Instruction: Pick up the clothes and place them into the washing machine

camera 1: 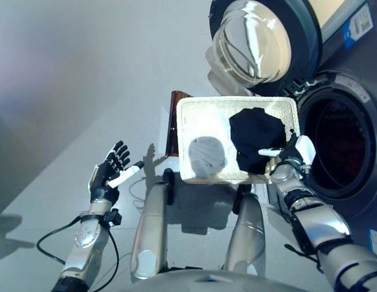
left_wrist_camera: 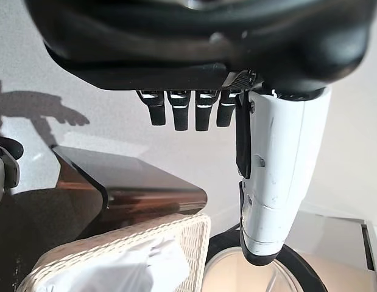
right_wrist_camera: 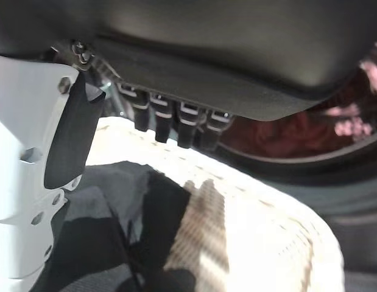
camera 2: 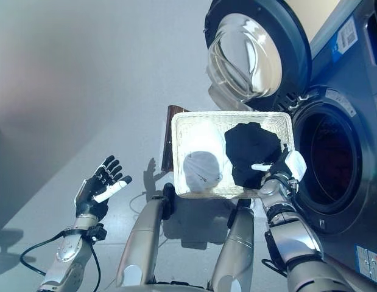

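Grey floor, washer (camera 1: 346,140) door open, white basket (camera 1: 194,109) holding black cloth (camera 1: 255,134), right hand (camera 1: 295,152) at basket's edge, fingers straight just above cloth, left hand (camera 1: 109,173) spread, apart.

Bright light, sharp floor (camera 1: 66,91) shadows, door (camera 1: 252,42) glare.

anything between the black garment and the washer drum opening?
Only the white basket rim and the right hand at the black garment; head views show this.
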Available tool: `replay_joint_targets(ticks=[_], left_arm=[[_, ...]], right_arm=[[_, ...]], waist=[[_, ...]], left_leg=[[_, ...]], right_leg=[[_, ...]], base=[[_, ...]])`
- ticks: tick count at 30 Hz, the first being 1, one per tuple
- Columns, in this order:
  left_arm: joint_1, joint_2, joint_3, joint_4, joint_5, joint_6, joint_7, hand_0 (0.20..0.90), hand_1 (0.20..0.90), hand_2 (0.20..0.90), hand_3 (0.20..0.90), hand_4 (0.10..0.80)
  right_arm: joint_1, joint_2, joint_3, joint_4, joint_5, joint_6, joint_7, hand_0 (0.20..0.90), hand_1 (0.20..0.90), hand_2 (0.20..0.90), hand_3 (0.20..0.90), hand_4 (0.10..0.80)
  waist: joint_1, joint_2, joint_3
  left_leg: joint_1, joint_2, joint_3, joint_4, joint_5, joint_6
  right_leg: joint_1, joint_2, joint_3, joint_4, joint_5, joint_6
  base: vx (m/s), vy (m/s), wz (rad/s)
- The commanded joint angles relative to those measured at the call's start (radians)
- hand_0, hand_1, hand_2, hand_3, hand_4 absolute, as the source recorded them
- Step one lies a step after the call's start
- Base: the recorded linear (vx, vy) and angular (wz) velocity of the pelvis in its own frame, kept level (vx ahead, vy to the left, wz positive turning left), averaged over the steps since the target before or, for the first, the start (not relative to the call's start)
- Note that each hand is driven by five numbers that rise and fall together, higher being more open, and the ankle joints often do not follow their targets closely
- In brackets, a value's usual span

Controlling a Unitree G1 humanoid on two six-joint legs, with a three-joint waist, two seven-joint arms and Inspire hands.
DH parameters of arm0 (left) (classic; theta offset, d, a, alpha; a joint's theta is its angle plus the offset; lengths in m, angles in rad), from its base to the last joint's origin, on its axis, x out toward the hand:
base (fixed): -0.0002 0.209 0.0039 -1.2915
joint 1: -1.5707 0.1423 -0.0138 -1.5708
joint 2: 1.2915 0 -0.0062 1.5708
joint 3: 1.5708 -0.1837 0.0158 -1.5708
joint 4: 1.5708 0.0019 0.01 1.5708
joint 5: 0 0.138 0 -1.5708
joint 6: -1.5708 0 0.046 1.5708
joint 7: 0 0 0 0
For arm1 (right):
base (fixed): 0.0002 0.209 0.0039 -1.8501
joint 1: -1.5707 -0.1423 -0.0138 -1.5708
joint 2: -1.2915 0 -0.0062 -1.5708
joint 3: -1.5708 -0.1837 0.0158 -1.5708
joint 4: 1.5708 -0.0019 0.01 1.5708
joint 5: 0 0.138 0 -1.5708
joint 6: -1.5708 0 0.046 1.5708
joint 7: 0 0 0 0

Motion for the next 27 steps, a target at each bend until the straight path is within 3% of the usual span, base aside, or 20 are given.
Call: replay_joint_targets(ticks=[1,10,11,14,27], left_arm=[[0.015,0.064,-0.005,-0.118,-0.01,-0.101,0.002,0.9,0.9,0.9,0.9,0.8],[0.014,0.08,-0.021,-0.132,-0.027,-0.11,-0.007,0.9,0.9,0.9,0.9,0.8],[0.016,0.082,-0.022,-0.131,-0.027,-0.11,-0.008,0.9,0.9,0.9,0.9,0.8],[0.017,0.084,-0.023,-0.131,-0.026,-0.109,-0.01,0.9,0.9,0.9,0.9,0.8],[0.053,0.13,-0.011,-0.269,-0.059,-0.113,-0.037,0.9,0.9,0.9,0.9,0.8]], right_arm=[[-0.059,-0.104,0.026,-0.004,-0.012,-0.036,-0.029,0.9,0.9,0.9,0.9,0.8],[-0.079,-0.098,0.021,0.011,0.089,-0.086,0.037,0.9,0.9,0.9,0.9,0.8],[-0.078,-0.093,0.021,0.012,0.092,-0.087,0.039,0.9,0.9,0.9,0.9,0.8],[-0.076,-0.085,0.027,0.014,0.087,-0.087,0.047,0.9,0.9,0.9,0.9,0.8],[-0.147,-0.14,0.091,0.181,-0.074,0.028,0.088,0.9,0.9,0.9,0.9,0.8]], waist=[[0.015,0.041,-0.039],[0.039,0.058,-0.047],[0.04,0.057,-0.048],[0.043,0.057,-0.047],[0.104,0.116,-0.07]], left_leg=[[0.011,0.053,-0.052,-0.017,-0.005,-0.074],[-0.037,0.028,-0.059,-0.016,0.004,-0.066],[-0.031,0.029,-0.061,0.002,-0.033,-0.07],[-0.042,0.026,-0.064,0.006,-0.032,-0.069],[-0.161,-0.014,-0.078,0.016,-0.009,-0.058]], right_leg=[[0.012,-0.013,0.007,0.01,-0.013,-0.026],[-0.032,-0.03,0.003,0.038,-0.018,-0.024],[-0.027,-0.033,0.005,0.058,-0.054,-0.018],[-0.034,-0.036,0.004,0.064,-0.054,-0.018],[-0.155,-0.071,0.019,0.12,-0.054,-0.009]], base=[[-0.006,0.005,0.05],[0.017,0.001,0.12],[0.092,0.01,0.16],[0.027,-0.009,0.08],[-0.031,0.015,0.12]])
